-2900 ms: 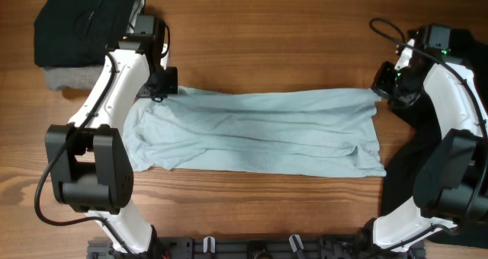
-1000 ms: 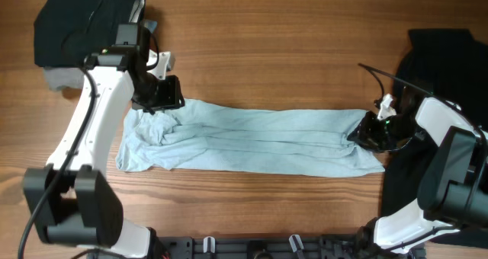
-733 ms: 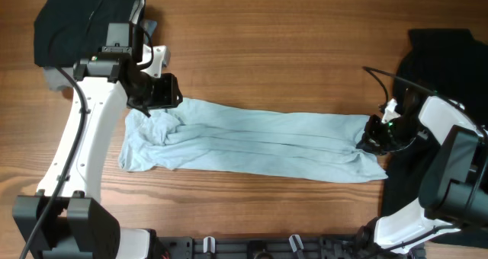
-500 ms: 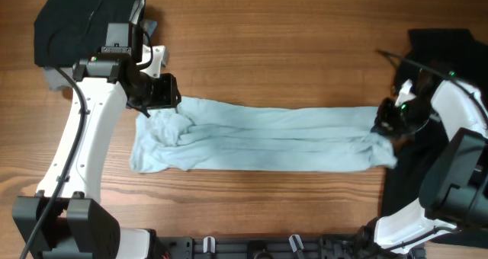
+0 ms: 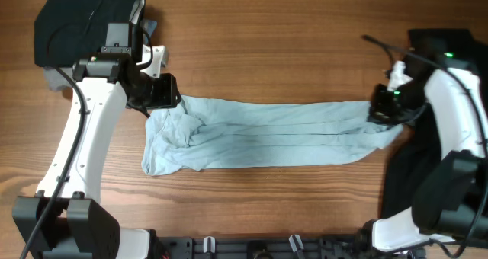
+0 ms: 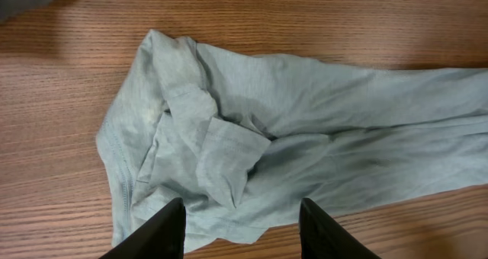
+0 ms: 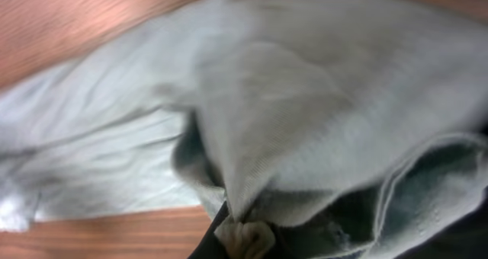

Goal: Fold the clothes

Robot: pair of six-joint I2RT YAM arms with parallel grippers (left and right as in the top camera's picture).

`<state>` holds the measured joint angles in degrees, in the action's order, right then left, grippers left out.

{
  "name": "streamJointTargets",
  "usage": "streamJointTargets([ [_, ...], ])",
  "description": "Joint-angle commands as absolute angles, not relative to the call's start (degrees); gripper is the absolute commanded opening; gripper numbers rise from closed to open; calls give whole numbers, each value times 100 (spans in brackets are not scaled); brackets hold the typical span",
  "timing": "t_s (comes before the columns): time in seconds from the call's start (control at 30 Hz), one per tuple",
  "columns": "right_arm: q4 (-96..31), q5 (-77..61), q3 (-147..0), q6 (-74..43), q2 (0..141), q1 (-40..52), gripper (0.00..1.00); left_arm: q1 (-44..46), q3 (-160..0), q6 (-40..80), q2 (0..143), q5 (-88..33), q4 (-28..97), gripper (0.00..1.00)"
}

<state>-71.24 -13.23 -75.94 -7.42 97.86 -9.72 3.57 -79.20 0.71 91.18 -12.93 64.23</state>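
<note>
The wooden table (image 5: 267,30) fills the overhead view. On it, the light blue t-shirt (image 5: 267,133) lies as a long, narrow band that runs from left to right across the middle of the table. Its left end is wider and crumpled, with some small folds heaped on each other. Its right end is drawn together into a bunch.

A large black garment (image 5: 398,187) lies at the right edge of the table, partly under the right arm (image 5: 454,114). The left arm (image 5: 84,152) reaches from the near-left side up to the left end of the t-shirt. In the far-left corner there is a folded black garment (image 5: 72,23) on top of a grey garment (image 5: 53,78), well apart from the t-shirt.

The right gripper (image 5: 383,110) is at the right end of the t-shirt, and its jaws are pressed together on the bunched fabric, which hangs around them in the right wrist view. The left gripper (image 6: 242,227) is above the crumpled left end; its two dark fingers (image 6: 162,230) stand apart, and nothing is between them.
</note>
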Motion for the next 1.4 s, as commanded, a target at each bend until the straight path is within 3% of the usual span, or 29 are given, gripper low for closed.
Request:
streamJointTargets([
  [0.0, -7105, -1490, -7725, -1332, 9664, 5, 4, 307, -7920, 38, 8892, -1236, 6407, 47],
  [0.23, -6156, -1479, -7618, -2816, 9878, 1848, 4, 307, -7920, 43, 8217, -1234, 6401, 54],
  [0.37, -5848, -1538, -7612, -3236, 10167, 2342, 5, 307, -7918, 40, 7918, -1205, 6379, 61],
  [0.57, -5780, -1693, -7612, -3363, 10331, 2764, 7, 307, -7918, 43, 7870, -1192, 6337, 63],
  [0.6, -5749, -1688, -7612, -3365, 10331, 2827, 13, 307, -7918, 43, 7870, -1194, 6337, 63],
  [0.63, -5682, -1695, -7612, -3369, 10331, 2864, 27, 307, -7918, 43, 7870, -1194, 6337, 63],
  [0.7, -5601, -1802, -7612, -3459, 10331, 2888, 47, 309, -7918, 43, 7870, -1194, 6335, 64],
  [0.73, -5507, -1973, -7612, -3343, 10328, 2886, 52, 307, -7918, 43, 7870, -1192, 6337, 65],
  [0.97, -5546, -2038, -7717, -2692, 10099, 2279, 55, 309, -7918, 45, 7870, -1197, 6340, 68],
  [1.03, -5815, -1968, -7701, -2408, 10110, 1887, 65, 309, -7918, 45, 7870, -1194, 6335, 68],
  [1.07, -5902, -1835, -7636, -2390, 10127, 1732, 53, 309, -7918, 45, 7870, -1194, 6335, 69],
  [1.1, -5933, -1769, -7581, -2357, 10138, 1636, 32, 309, -7918, 45, 7870, -1197, 6335, 69],
  [1.2, -5843, -1761, -7349, -2078, 10241, 1444, 14, 309, -7918, 45, 7870, -1197, 6302, 69],
  [1.37, -5221, -2676, -6803, -1645, 10407, 1457, 57, 309, -7918, 45, 7870, -1197, 6254, 71],
])
